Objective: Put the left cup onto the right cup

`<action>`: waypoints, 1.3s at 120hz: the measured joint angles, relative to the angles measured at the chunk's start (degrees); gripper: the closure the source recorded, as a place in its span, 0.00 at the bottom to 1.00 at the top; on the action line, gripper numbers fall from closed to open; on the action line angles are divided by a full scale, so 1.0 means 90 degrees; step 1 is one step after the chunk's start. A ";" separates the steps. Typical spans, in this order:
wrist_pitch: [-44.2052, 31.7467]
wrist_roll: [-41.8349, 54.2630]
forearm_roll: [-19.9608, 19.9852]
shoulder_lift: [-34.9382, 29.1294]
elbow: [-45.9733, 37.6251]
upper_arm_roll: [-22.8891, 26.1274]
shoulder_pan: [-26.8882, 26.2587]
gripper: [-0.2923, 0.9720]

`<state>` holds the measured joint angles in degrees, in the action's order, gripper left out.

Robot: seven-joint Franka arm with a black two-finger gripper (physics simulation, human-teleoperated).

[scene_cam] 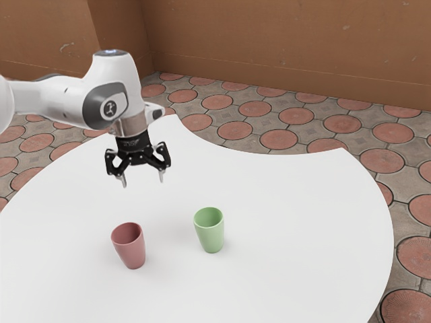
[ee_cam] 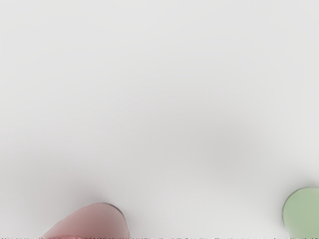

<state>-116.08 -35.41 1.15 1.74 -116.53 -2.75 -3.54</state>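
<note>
The gripper point(scene_cam: 143, 180) hangs above the white table point(scene_cam: 303, 222) with its fingers spread wide and nothing between them. It is well apart from both cups, so this looks like the approach step, before any grasp. The pink cup point(scene_cam: 128, 245) stands upright below it, at the exterior view's left, and is probably the one to lift. The green cup point(scene_cam: 209, 229) stands upright near it. Next, the hand needs to descend over the pink rim and close. A small marking on the gripper body is unreadable.
</note>
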 joint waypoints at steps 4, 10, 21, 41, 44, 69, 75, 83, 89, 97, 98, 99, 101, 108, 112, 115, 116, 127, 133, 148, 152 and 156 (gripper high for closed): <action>-0.0024 -0.0012 0.0002 -0.0023 -0.0064 0.0005 -0.0002 0.23; -0.0055 -0.0028 0.0004 -0.0047 -0.0127 0.0012 -0.0005 0.23; -0.0093 -0.0054 0.0006 -0.0074 -0.0162 0.0045 0.0008 0.23; -0.0133 -0.0093 0.0008 -0.0097 -0.0236 0.0114 0.0031 0.23; -0.0137 -0.0097 0.0008 -0.0113 -0.0248 0.0123 0.0032 0.23; -0.0219 -0.0131 0.0011 -0.0257 -0.0520 0.0148 -0.0016 0.23; -0.0239 -0.0138 0.0013 -0.0302 -0.0577 0.0168 -0.0015 0.23; -0.0271 -0.0147 0.0015 -0.0368 -0.0683 0.0186 -0.0020 0.23; -0.0299 -0.0154 0.0016 -0.0414 -0.0761 0.0200 -0.0022 0.23; -0.0328 -0.0163 0.0017 -0.0456 -0.0847 0.0219 -0.0021 0.23; -0.0331 -0.0164 0.0017 -0.0462 -0.0860 0.0222 -0.0021 0.23; -0.0334 -0.0165 0.0017 -0.0468 -0.0872 0.0224 -0.0021 0.23; -0.0340 -0.0167 0.0017 -0.0477 -0.0890 0.0227 -0.0021 0.23; -0.0368 -0.0173 0.0018 -0.0510 -0.0966 0.0233 -0.0024 0.23; -0.0381 -0.0176 0.0018 -0.0519 -0.0990 0.0235 -0.0024 0.23; -0.0390 -0.0179 0.0018 -0.0517 -0.1003 0.0236 -0.0024 0.23; -0.0393 -0.0179 0.0018 -0.0516 -0.1007 0.0236 -0.0023 0.23; -0.0428 -0.0188 0.0018 -0.0481 -0.1041 0.0237 -0.0014 0.23; -0.0450 -0.0193 0.0018 -0.0464 -0.1046 0.0237 -0.0008 0.23; -0.0486 -0.0221 0.0042 -0.0415 -0.1048 0.0237 0.0001 0.23; -0.0493 -0.0236 0.0059 -0.0407 -0.1049 0.0237 0.0002 0.23; -0.0498 -0.0253 0.0072 -0.0390 -0.1049 0.0237 0.0002 0.23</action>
<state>-120.57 -37.69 1.80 -1.77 -125.97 -0.62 -3.52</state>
